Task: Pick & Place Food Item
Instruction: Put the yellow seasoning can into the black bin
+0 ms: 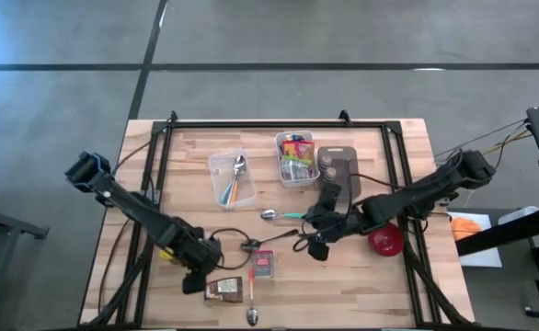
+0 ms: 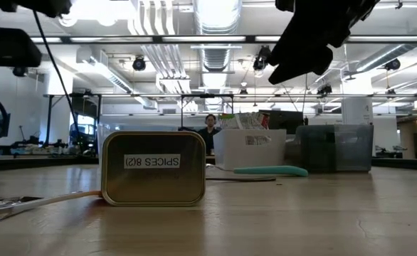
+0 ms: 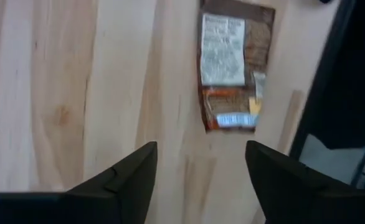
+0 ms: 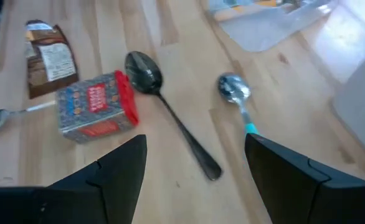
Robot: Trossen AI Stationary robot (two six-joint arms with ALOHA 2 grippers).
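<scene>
Two left fingers (image 3: pixel 132 180) apart, brown food packet (image 3: pixel 232 65) just beyond.

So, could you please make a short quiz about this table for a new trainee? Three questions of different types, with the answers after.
1. True or false: the left gripper is holding the brown food packet.
2. Which object lies nearest to the red box?
A. the red bowl
B. the dark spoon
C. the clear tub with utensils
3. Fill in: the spoon with the teal handle lies on the ____, not in a container.

Key
1. False. The fingers stand apart above bare wood, short of the packet.
2. B.
3. Table.
</scene>
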